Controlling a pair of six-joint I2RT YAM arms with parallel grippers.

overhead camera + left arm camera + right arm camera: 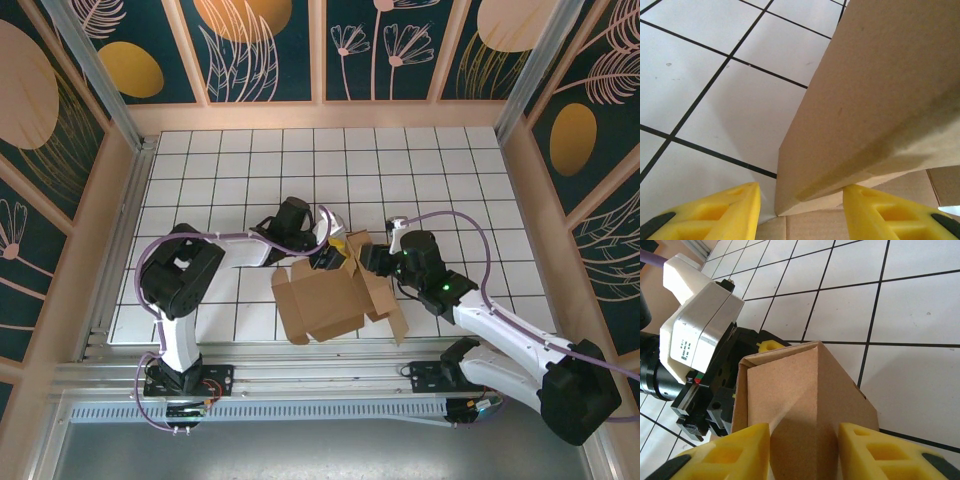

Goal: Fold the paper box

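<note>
Straddling paper box [880,100] wall, left gripper [801,202]: grip unclear; right gripper [805,440] opens with fold loose between its jaws; a slip would spring it open.

Both arms are bent inward, wrists facing. The left gripper [801,195] is held part-open; the right gripper [805,432] is opening around the paper box [320,300].
</note>
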